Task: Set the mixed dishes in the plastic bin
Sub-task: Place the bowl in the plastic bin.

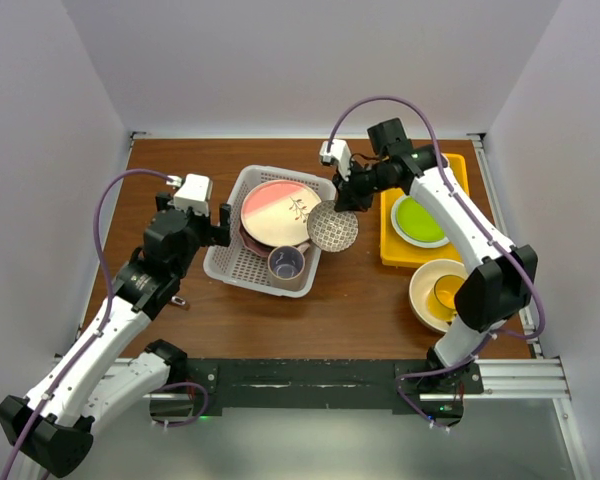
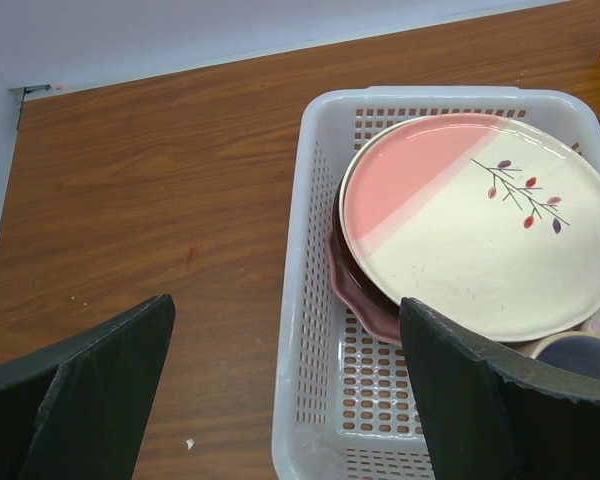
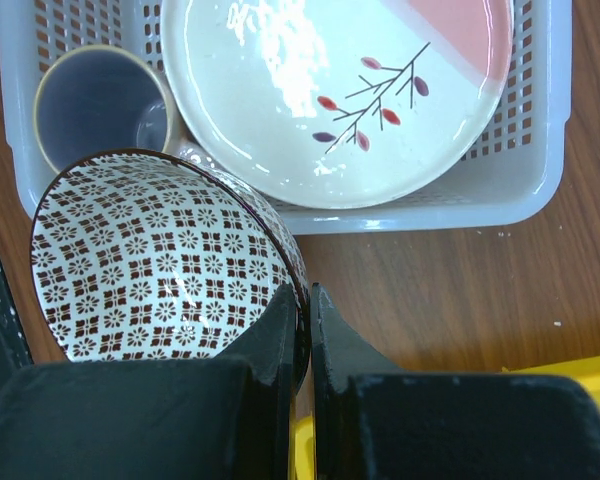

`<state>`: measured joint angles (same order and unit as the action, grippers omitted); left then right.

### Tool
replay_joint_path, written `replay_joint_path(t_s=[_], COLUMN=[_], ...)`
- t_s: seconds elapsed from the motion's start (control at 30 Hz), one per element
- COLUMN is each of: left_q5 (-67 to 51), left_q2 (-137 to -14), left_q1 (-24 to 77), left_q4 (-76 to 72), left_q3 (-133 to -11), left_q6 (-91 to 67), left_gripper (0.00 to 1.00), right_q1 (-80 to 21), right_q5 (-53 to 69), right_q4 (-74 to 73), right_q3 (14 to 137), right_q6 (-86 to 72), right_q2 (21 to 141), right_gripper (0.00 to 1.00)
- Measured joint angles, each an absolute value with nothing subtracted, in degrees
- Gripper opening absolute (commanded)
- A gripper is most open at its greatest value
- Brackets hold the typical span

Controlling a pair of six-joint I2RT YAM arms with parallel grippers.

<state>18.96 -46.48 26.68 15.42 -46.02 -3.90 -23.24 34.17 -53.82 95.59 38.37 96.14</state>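
The right gripper (image 3: 305,300) is clamped narrow on the rim of the small patterned bowl (image 3: 160,260), one finger inside the wall and one outside. That hold lets the bowl hang tilted with its patterned inside showing. The bowl hangs over the right wall of the plastic bin (image 3: 540,190), towards its near-right corner, probably so that it can be lowered into the free space there. That corner already holds a mug (image 3: 100,105), upright. A pink-and-cream plate (image 3: 350,90) lies flat on a darker plate (image 2: 355,290) and fills most of the bin's floor, so the room left looks tight. The bowl may knock the mug or come to rest on the plate's edge. The left gripper (image 2: 285,310) stands wide and holds nothing, hovering at the bin's left wall. On the bench's right side, a green plate (image 1: 418,220) lies on the yellow tray (image 1: 392,250). A large cream bowl (image 1: 423,285) with a yellow mug (image 1: 443,293) inside sits nearer the front edge, both yet to go in.
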Motion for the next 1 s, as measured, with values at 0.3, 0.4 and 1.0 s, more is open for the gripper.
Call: replay_joint_path(t_s=[0.3,0.4,1.0], left_q5=[20.0,20.5,23.9], left_q2=[-46.1,-45.7,-43.3], left_q1=[26.7,26.7,26.6], left_q4=[15.4,15.4,14.3], left_q3=[-46.0,-46.0,-45.1], left_q6=[-3.9,-3.9,-3.9], left_gripper=[1.00,1.00,1.00], right_q1=[-23.2,-23.2,-24.2], right_q5=[36.0,36.8,36.8], right_q4=[-51.5,-50.8,-44.2], right_q3=[98.7,99.5,104.7], right_q6=[33.0,31.2,17.4], right_q2=[99.6,100.6,108.5], right_gripper=[0.00,0.00,0.00])
